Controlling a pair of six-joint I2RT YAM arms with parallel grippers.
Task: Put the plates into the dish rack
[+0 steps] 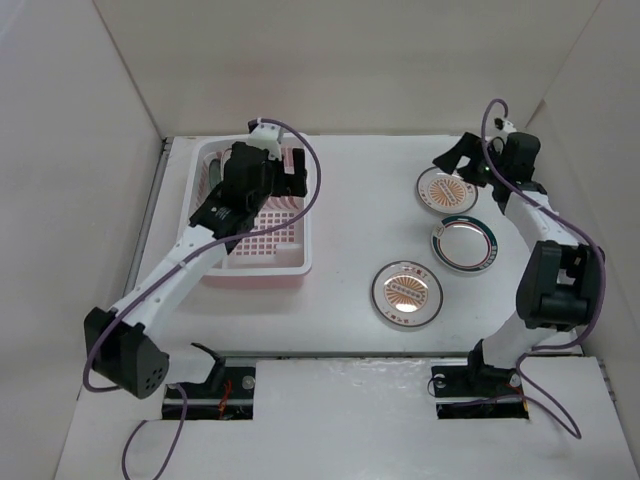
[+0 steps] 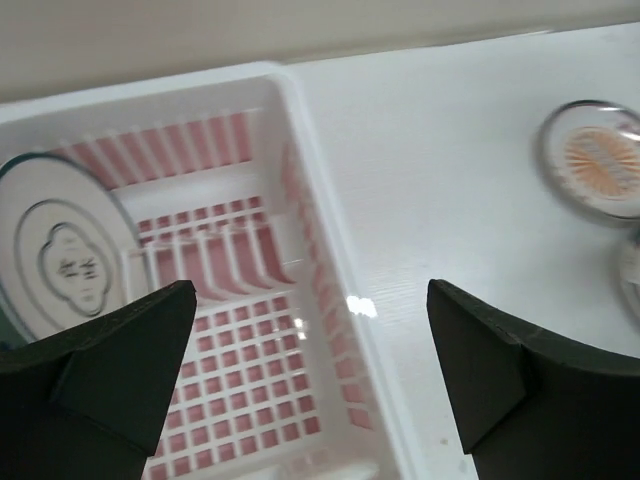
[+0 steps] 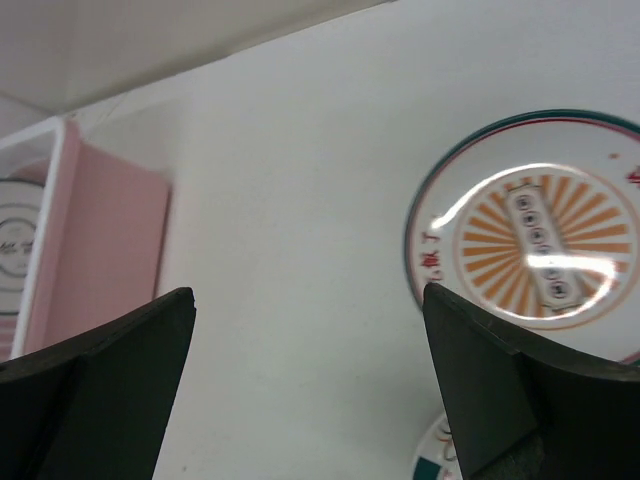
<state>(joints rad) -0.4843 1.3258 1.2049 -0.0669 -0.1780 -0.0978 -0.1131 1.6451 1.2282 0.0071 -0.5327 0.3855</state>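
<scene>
The pale pink-white dish rack [image 1: 285,262] stands at the left of the table. One plate [image 2: 62,262] stands on edge in its far left end, its back towards the left wrist camera. My left gripper [image 1: 297,172] hovers open over the rack's far right side, and the left wrist view shows the lattice bottom [image 2: 240,350], the rack's right wall and a strip of table between its jaws [image 2: 310,300]. Three plates lie flat at the right: an orange sunburst one [image 1: 447,190], a green-rimmed one [image 1: 464,243] and a nearer orange one [image 1: 406,293]. My right gripper [image 1: 456,164] is open and empty well above the table, near the far sunburst plate [image 3: 540,235].
White walls close in the table on the left, back and right. In the right wrist view, bare table [image 3: 290,200] lies between the rack [image 3: 95,250] and the plates. The arms' bases [image 1: 215,385] sit at the near edge.
</scene>
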